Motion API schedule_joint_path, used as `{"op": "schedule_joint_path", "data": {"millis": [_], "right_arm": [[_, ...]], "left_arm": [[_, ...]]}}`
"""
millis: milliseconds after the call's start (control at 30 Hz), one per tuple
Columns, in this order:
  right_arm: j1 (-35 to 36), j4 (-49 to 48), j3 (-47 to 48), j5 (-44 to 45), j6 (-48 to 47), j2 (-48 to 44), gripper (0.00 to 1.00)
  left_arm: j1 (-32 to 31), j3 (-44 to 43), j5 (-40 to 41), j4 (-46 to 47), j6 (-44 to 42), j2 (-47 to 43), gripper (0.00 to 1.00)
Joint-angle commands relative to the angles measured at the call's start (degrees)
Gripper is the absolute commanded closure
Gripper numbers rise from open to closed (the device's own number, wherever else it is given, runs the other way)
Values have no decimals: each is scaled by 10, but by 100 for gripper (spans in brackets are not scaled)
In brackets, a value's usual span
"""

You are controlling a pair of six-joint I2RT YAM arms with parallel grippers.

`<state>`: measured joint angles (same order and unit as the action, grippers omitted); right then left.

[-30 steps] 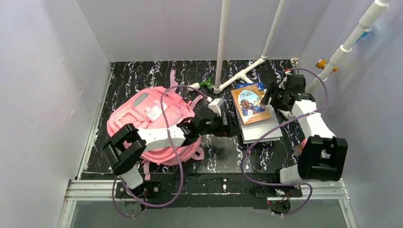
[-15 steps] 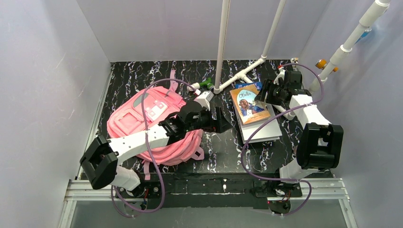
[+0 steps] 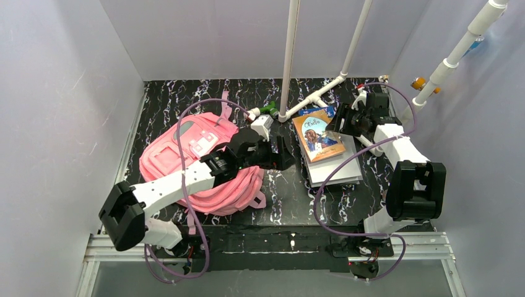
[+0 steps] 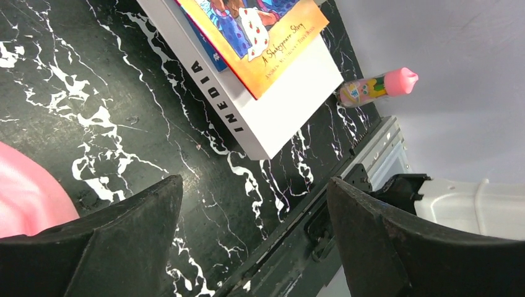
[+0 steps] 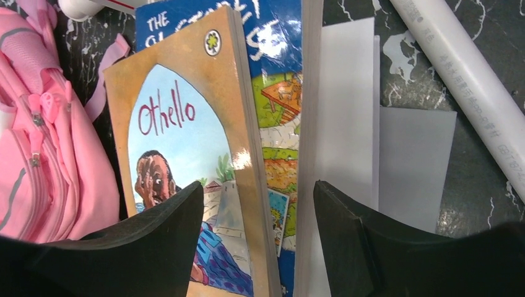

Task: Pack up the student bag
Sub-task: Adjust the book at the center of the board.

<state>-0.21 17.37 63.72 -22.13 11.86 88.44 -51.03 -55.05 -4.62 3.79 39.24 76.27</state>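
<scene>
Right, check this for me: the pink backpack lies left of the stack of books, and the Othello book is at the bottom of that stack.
One thing is wrong. The Othello book is on top of the stack, not at the bottom; it lies on a blue book, as the right wrist view shows. The pink backpack does lie left of the stack in the top view.

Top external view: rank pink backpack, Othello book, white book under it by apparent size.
Largest to smallest:
1. pink backpack
2. white book, even partly covered
3. Othello book
No close calls.
</scene>
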Motion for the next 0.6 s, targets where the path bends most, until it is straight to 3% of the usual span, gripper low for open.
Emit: {"op": "schedule_joint_path", "data": {"millis": [0, 167, 300, 567], "right_arm": [[2, -6, -20, 31, 19, -28, 24], [-5, -17, -62, 63, 69, -59, 14], [-57, -58, -116, 2, 123, -80, 9], [-79, -85, -159, -62, 140, -68, 10]], "left_arm": [[10, -53, 9, 1, 14, 62, 14], [20, -134, -10, 8, 58, 170, 13], [20, -168, -36, 49, 86, 233, 15], [21, -214, -71, 94, 108, 312, 20]]}}
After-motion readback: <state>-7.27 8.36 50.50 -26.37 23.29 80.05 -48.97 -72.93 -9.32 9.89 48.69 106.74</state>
